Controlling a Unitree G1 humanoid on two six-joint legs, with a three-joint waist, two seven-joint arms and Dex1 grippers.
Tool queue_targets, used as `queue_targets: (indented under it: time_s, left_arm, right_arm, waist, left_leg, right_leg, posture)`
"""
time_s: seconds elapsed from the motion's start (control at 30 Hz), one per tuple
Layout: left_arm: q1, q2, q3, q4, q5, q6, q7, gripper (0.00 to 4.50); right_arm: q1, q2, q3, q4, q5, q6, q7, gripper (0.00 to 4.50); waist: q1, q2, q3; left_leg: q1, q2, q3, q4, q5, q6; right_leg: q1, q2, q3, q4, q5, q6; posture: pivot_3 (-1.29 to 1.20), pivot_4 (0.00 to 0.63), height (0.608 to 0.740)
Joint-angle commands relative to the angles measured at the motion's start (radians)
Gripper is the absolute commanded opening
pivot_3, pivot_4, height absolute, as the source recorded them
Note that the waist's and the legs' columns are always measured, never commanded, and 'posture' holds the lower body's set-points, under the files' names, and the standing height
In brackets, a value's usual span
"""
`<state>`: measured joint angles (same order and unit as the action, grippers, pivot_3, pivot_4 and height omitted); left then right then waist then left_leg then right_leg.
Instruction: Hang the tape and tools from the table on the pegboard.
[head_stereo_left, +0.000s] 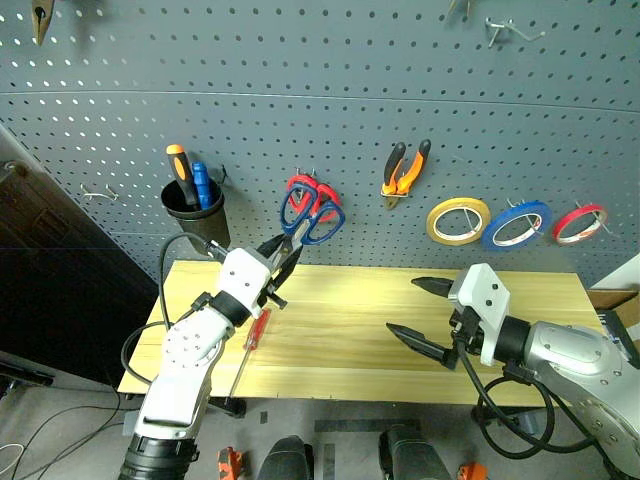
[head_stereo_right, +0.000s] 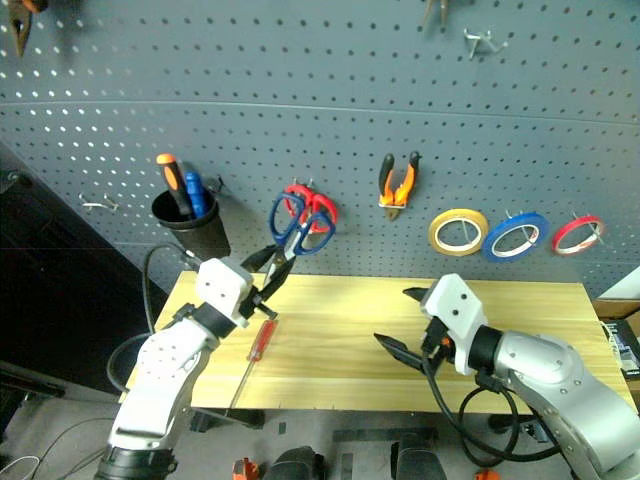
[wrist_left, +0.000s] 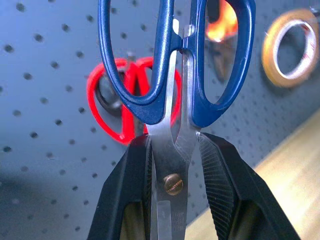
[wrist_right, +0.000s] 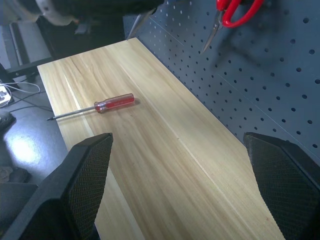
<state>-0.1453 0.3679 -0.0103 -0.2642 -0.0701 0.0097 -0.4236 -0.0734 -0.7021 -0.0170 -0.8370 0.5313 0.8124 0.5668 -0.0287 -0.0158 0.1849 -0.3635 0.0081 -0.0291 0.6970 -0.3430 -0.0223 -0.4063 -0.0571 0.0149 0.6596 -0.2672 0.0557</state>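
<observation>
Pegboard (head_stereo_left: 330, 90) rises behind the bench (head_stereo_left: 360, 330) and already carries the blue tape (head_stereo_left: 517, 224), between a yellow roll (head_stereo_left: 458, 220) and a red roll (head_stereo_left: 579, 223), and the orange-and-black pliers (head_stereo_left: 405, 168). Of the tools, two seem left to hang. The blue-handled scissors (head_stereo_left: 318, 222) are pinched by the blades in the left hand (head_stereo_left: 281, 260), handles up and tilted toward the board, just in front of the red-handled scissors (wrist_left: 112, 102) on their hook. The coming move likely turns on this: the blue loops stand along the hand's own pointing line, so a handle ring must be carried forward onto a hook. The red-handled screwdriver (head_stereo_left: 256, 331) lies on the bench below the left arm, shaft toward the near edge. The right hand (head_stereo_left: 420, 315), spread wide and empty, hovers over the bench's right half, well apart from it.
</observation>
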Motion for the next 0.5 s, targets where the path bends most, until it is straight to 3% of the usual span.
queue_targets:
  time_s: [0.03, 0.5]
  left_arm:
    - [-0.042, -0.011, 0.011, 0.012, 0.009, 0.004, 0.026, 1.11]
    - [-0.086, -0.051, -0.041, 0.1, 0.006, 0.031, 0.008, 1.11]
  right_arm:
    - [-0.032, 0.0, -0.034, -0.024, 0.012, -0.017, -0.009, 4.5]
    - [-0.069, 0.008, -0.036, -0.043, 0.031, 0.004, -0.04, 4.5]
  waist:
    - [-0.001, 0.0, 0.0]
    - [-0.003, 0.0, 0.0]
  left_leg:
    - [0.0, 0.0, 0.0, 0.0, 0.0, 0.0]
    - [0.0, 0.0, 0.0, 0.0, 0.0, 0.0]
  right_leg:
    - [0.0, 0.0, 0.0, 0.0, 0.0, 0.0]
    - [0.0, 0.0, 0.0, 0.0, 0.0, 0.0]
  posture:
    - [-0.06, 0.145, 0.74]
    - [-0.08, 0.157, 0.74]
